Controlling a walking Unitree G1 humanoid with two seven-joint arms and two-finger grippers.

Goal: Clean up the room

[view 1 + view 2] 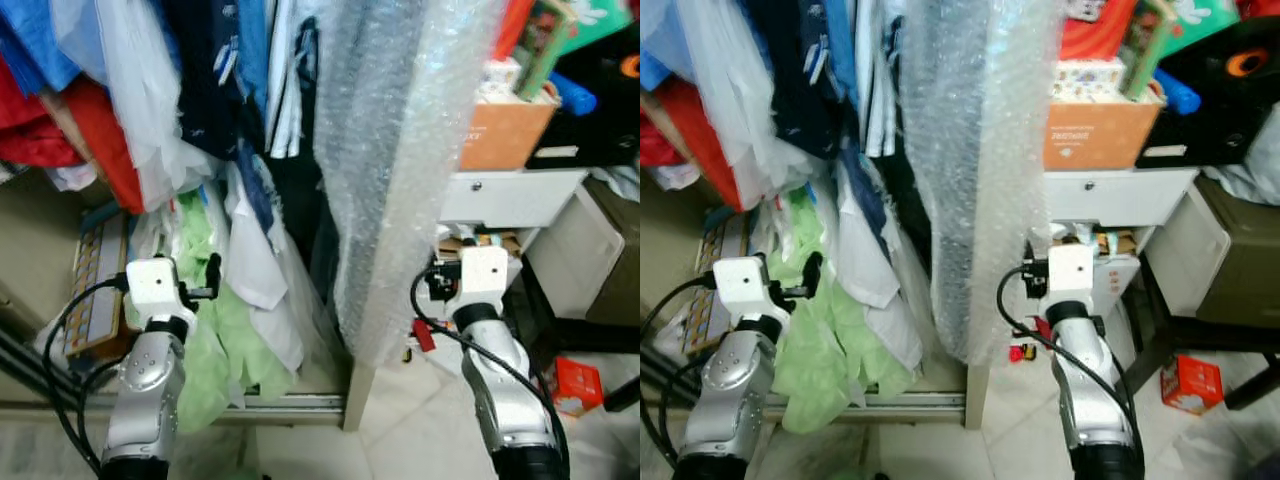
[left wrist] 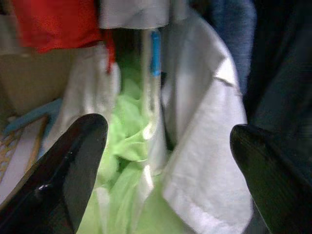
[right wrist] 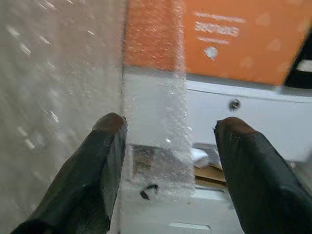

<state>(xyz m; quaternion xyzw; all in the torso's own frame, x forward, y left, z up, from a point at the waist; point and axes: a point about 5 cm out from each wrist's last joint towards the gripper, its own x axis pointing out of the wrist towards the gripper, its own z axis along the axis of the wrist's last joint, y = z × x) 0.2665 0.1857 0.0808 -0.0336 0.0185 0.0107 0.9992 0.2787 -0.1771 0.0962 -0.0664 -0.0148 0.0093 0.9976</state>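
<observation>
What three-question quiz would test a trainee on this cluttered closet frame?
1. True or false: the left gripper is open, facing the light green garment.
2. What does the right gripper point at? A) bubble wrap sheet edge B) a red shirt C) a shoe
3. What colour is the cardboard box on the white drawer unit?

Key: 1 true; 2 A; 3 orange.

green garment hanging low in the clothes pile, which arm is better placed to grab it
Left. The left gripper is open and aimed straight at the green garment. The right gripper, also open, faces the bubble wrap sheet and white drawer unit.
</observation>
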